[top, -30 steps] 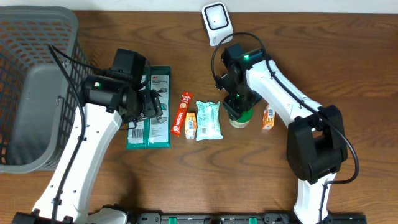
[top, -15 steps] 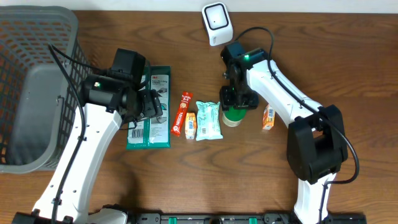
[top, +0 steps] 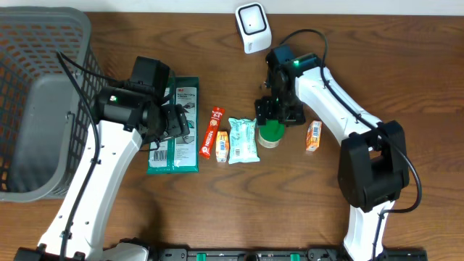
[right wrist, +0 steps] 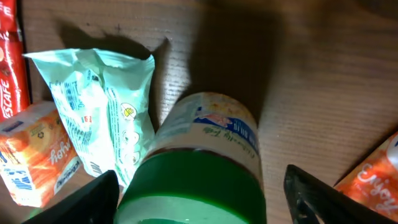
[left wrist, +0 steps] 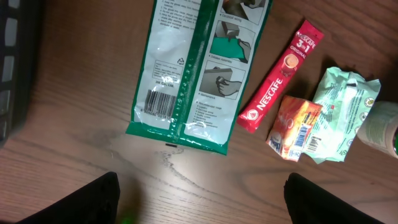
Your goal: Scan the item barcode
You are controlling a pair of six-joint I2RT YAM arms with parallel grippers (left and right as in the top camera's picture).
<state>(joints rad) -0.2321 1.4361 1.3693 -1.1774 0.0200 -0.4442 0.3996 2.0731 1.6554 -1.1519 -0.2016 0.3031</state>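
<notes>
Right gripper (right wrist: 199,190) jaws apart, straddling bottle (right wrist: 214,134), no contact. I'd centre, close square, then face its barcode to scanner (top: 251,25) at 12 o'clock. Left gripper (left wrist: 205,199) apart, empty.

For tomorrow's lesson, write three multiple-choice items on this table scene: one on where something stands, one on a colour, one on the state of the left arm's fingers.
1. Where is the white scanner? A. near the top edge overhead, beyond the bottle. B. at the bottom edge. C. at the far left.
2. What colour is the bottle's cap? A. red. B. green. C. white.
3. How are the left fingers? A. shut, empty. B. open, holding nothing. C. shut on the bottle.
Answers: 1 A, it sits by the top edge overhead; 2 B, the right wrist view shows green; 3 B, both stand wide apart above the table.
</notes>
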